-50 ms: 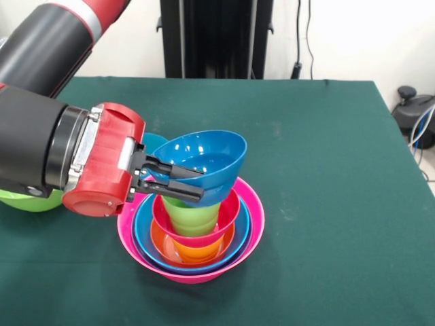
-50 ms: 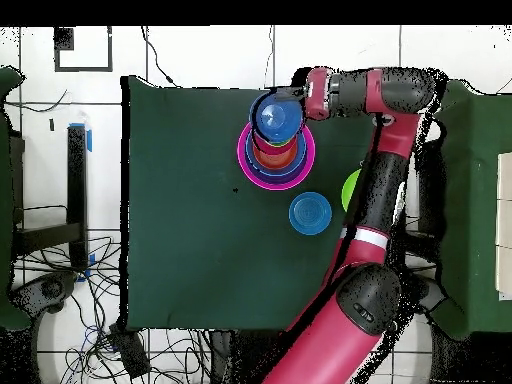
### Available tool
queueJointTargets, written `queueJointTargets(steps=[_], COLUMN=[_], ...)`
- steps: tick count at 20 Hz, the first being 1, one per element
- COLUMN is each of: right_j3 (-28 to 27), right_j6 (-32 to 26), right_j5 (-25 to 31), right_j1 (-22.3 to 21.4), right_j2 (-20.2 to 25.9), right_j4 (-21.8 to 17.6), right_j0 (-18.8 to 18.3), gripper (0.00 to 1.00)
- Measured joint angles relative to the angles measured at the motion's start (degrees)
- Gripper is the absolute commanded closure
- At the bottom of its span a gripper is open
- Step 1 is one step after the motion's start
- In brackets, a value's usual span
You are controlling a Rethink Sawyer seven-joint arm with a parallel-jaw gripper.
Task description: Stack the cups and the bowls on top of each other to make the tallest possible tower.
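At left in the front view, the gripper (image 1: 178,180) clamps the rim of a tilted blue bowl (image 1: 207,163) atop the tower (image 1: 194,231), mid-table. Both views show a separate blue bowl (image 2: 310,213) beside the stack.

Looking like a robotics lab: a green-clothed table (image 1: 326,170) is sitting on a tiled floor (image 2: 200,55), cables (image 2: 70,300) are sprawling everywhere, and a black stand (image 1: 216,37) is standing behind.
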Motion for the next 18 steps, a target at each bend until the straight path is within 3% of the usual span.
queueJointTargets(steps=[18], right_j3=[-0.2], right_j6=[0.0], right_j5=[1.2], right_j1=[2.9], right_j2=[1.9], right_j4=[-2.8], right_j0=[0.0], gripper=[1.0])
